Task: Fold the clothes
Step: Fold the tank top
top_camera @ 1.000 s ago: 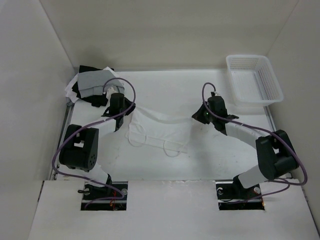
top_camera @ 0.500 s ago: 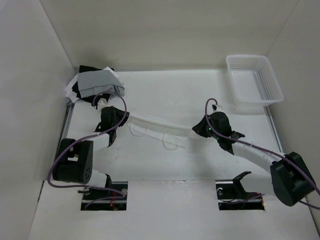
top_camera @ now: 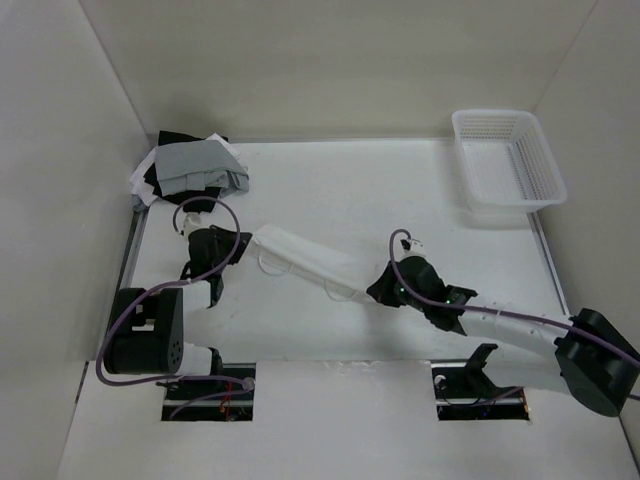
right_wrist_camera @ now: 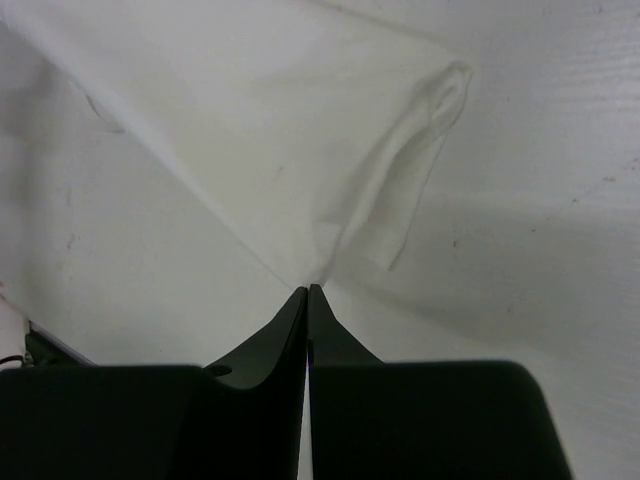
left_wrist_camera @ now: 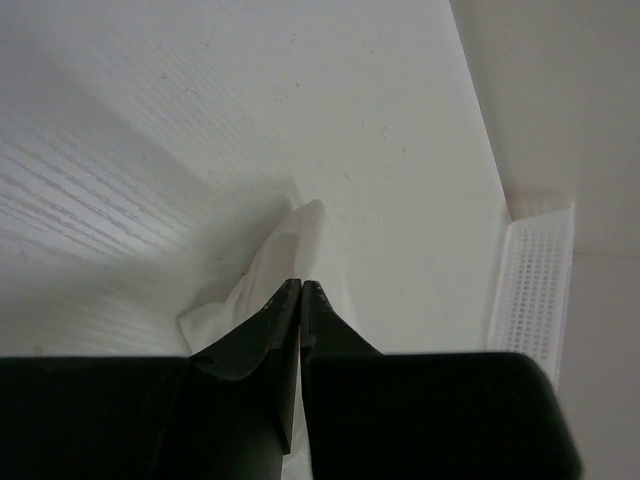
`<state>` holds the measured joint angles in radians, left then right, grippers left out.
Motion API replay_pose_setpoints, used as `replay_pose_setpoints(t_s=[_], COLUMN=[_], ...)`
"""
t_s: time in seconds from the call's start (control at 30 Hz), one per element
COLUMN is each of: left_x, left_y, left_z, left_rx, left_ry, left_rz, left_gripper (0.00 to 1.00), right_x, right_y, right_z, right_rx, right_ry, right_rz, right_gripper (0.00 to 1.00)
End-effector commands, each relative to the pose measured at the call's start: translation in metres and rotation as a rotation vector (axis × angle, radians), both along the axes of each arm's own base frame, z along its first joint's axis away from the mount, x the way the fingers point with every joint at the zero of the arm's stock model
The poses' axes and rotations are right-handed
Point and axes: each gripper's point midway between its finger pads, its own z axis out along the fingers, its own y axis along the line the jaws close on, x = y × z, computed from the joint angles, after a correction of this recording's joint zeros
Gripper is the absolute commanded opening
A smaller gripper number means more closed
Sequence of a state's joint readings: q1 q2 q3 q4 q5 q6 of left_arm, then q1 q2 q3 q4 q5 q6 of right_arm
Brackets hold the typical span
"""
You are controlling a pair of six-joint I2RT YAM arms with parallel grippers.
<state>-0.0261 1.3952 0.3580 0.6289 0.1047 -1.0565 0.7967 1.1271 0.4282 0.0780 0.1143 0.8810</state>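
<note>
Diagonally, garment (top_camera: 310,260) between both jaws

At the far left corner of the white table (top_camera: 350,180) you see a loose heap of grey, black and white clothes (top_camera: 190,170), its grey piece uppermost and its outer side reaching the table's left edge. At the far right you see an upright white plastic basket (top_camera: 500,208) with perforated walls, close to the table's right edge and well apart from the heap. Plain pale walls (top_camera: 330,60) enclose the table at left, far and right, and a white board (top_camera: 340,420) with two rectangular cut-outs spans the near edge.
</note>
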Motion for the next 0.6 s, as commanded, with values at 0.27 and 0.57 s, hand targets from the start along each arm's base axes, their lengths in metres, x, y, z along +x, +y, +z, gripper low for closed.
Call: replay_pose_setpoints(t_s=[0.27,0.57], left_x=[-0.025,-0.035], left_y=[0.014,0.008], left_z=[-0.017,0.029], left_rx=[-0.017,0.038], left_ry=[0.034,-0.090], left_rz=[0.036,0.046], left_gripper=[0.08,0.22], right_x=[-0.020,-0.025], right_y=[-0.011,-0.011], right_z=[-0.040,-0.008], right_rx=[-0.074,-0.038], right_ry=[0.096,0.036], right_rz=[-0.082,-0.039], right_gripper=[0.05,0.45])
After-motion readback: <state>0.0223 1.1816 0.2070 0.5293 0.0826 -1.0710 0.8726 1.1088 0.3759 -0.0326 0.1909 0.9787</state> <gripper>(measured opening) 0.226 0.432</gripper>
